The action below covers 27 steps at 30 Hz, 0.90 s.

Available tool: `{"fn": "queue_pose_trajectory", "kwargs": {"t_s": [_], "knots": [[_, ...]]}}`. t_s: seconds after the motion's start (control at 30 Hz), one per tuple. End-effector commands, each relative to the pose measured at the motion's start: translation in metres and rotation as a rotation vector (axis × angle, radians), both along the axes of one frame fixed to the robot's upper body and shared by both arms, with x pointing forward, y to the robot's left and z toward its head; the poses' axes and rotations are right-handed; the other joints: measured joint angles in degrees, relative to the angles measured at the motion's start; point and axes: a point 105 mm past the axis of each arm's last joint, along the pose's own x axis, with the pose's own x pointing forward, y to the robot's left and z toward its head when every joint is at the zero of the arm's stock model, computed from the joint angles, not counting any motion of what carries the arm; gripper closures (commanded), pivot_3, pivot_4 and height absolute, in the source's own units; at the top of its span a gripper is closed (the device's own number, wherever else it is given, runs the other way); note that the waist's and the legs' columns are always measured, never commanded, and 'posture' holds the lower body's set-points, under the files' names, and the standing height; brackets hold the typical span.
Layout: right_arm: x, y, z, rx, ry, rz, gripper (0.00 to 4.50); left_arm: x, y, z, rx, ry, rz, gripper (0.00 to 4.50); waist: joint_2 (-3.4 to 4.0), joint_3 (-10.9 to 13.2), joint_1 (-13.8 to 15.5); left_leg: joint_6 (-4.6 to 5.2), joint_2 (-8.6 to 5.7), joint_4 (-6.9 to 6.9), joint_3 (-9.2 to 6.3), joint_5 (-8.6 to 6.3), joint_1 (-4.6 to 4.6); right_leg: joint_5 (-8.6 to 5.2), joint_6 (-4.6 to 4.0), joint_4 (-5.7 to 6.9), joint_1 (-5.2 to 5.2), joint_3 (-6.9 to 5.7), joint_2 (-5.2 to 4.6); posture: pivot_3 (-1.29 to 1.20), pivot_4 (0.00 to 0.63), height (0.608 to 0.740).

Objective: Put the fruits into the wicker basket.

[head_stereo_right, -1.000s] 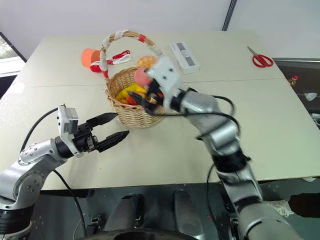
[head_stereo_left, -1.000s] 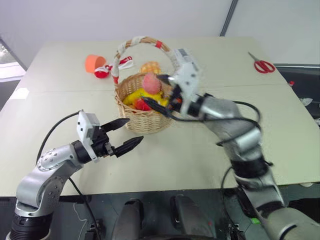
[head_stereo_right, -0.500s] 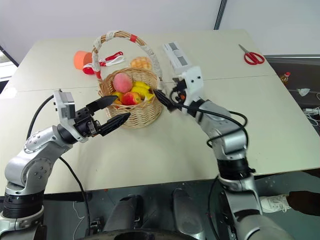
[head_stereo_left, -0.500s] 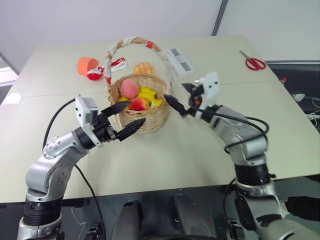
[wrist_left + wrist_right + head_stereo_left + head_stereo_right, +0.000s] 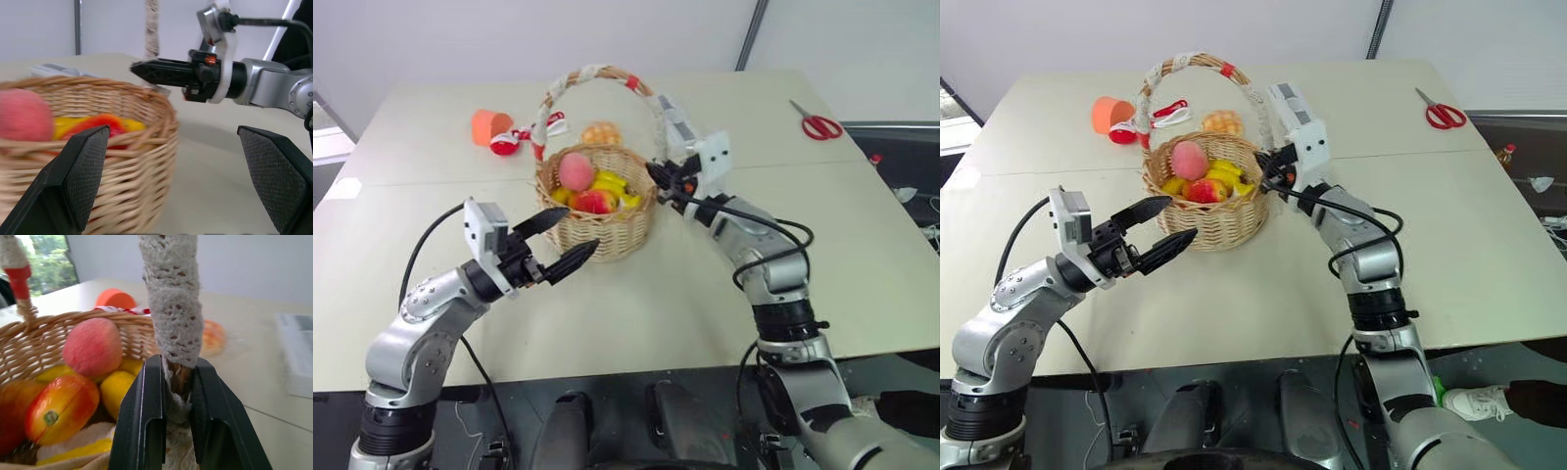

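Observation:
The wicker basket (image 5: 599, 231) stands mid-table, holding the pink peach (image 5: 575, 170), a red-and-yellow mango (image 5: 595, 202) and yellow bananas (image 5: 613, 183). In the right wrist view my right gripper (image 5: 178, 382) is shut on the foot of the cloth-wrapped handle (image 5: 171, 308), at the basket's right rim. From the head view that gripper (image 5: 654, 174) sits against the same rim. My left gripper (image 5: 579, 229) hangs open just in front of the basket's near-left wall, empty and not touching it. The left wrist view shows the basket wall (image 5: 98, 161) and the right gripper (image 5: 146, 71) beyond it.
Behind the basket lie an orange cup (image 5: 487, 125), a red-and-white item (image 5: 514, 143), a tan bun (image 5: 602, 132) and a white box (image 5: 672, 119). Red scissors (image 5: 819, 125) lie at the far right. The table's near edge runs below both arms.
The peach, held over the basket a second ago, now lies in it. My right gripper drew back open to the right, then came to the handle's foot and shut on it. The left arm barely moved.

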Motion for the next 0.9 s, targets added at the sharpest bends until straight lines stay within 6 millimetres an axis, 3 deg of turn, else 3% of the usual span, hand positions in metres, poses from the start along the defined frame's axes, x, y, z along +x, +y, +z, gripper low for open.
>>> {"fn": "queue_pose_trajectory", "kwargs": {"t_s": [0.03,0.2,0.33,0.4,0.43,0.7,0.8,0.9], "knots": [[-0.012,-0.068,0.042,0.015,-0.172,-0.231,4.39,-0.001,-0.008,0.009,0.003,-0.052,-0.028,0.00,0.00,0.0,0.4,0.00,-0.01,0.03,0.01,0.00,-0.01,0.00,0.00,-0.01,0.00,-0.01,-0.02,0.00,0.150,0.740],[-0.021,-0.154,0.038,-0.035,-0.164,-0.534,4.39,0.006,-0.018,0.007,-0.003,-0.052,-0.064,0.00,0.01,0.0,1.0,0.00,-0.15,0.06,0.17,0.00,-0.09,0.01,0.03,-0.11,0.00,0.00,-0.04,0.00,0.150,0.740],[-0.024,-0.205,0.027,0.021,-0.131,-0.731,4.39,0.013,-0.025,0.007,-0.006,-0.056,-0.089,0.00,0.01,0.0,-0.1,0.01,-0.06,0.02,0.21,0.00,0.01,0.00,0.02,-0.08,-0.01,0.06,0.15,0.00,0.150,0.740],[-0.025,-0.220,0.022,0.060,-0.123,-0.801,4.39,0.016,-0.028,0.007,-0.005,-0.059,-0.096,0.00,0.04,0.0,-0.4,0.01,-0.03,0.01,0.24,0.00,0.08,0.01,0.02,-0.02,-0.01,0.13,0.22,0.00,0.150,0.740],[-0.026,-0.222,0.020,0.071,-0.121,-0.808,4.39,0.017,-0.029,0.006,-0.004,-0.060,-0.097,0.00,0.05,0.0,-0.5,0.01,-0.03,-0.01,0.29,0.00,0.13,0.01,0.02,0.01,-0.01,0.19,0.23,0.00,0.150,0.740],[-0.048,-0.222,0.027,0.013,-0.162,-0.773,0.50,0.025,-0.021,0.002,0.021,-0.054,-0.046,0.00,0.06,0.0,-0.1,0.01,-0.02,-0.01,0.32,0.00,0.11,0.00,0.03,0.01,-0.01,0.23,0.21,0.00,0.150,0.740],[-0.063,-0.230,0.025,-0.035,-0.174,-0.780,0.50,0.032,-0.006,-0.004,0.056,-0.028,0.022,0.00,0.06,0.0,0.0,0.01,-0.03,0.00,0.31,0.00,0.09,0.00,0.03,0.00,0.00,0.23,0.19,0.00,0.150,0.740],[-0.080,-0.219,0.018,-0.071,-0.148,-0.631,0.50,0.042,0.025,-0.011,0.097,0.000,0.148,0.00,0.06,0.0,0.0,0.02,-0.03,-0.01,0.30,0.00,0.09,-0.01,0.04,-0.02,0.01,0.22,0.19,0.00,0.150,0.740]]}}
